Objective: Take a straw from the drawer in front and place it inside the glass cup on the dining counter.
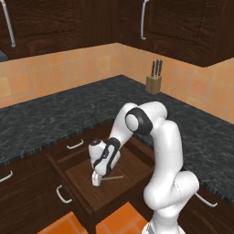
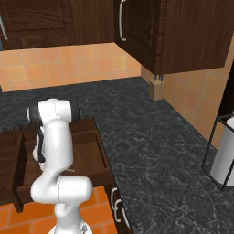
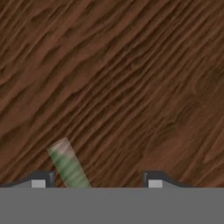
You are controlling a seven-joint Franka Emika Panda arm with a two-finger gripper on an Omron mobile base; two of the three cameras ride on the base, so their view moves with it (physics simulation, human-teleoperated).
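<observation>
While the left base view looks into the pulled-out shallow dark brown wooden drawer from its open side, the white two-finger pincer reaches down inside it, its tip at or just above the floor, and the very thin, pale whitish straw lies flat on the wood, running off to one side from the pincer's tip. From the right base view the same drawer sits behind the arm's white body, which covers the hand, and a short pale sliver of the straw peeks out past the arm. Up close, the hand view shows the pincer with its two dark fingertips set well apart, wide, and nothing gripped between them; against the grained drawer floor, one end of the straw, here pale with a greenish tint, slants up from the bottom edge just inside one fingertip and well clear of the other. Whether that fingertip touches it cannot be told.
</observation>
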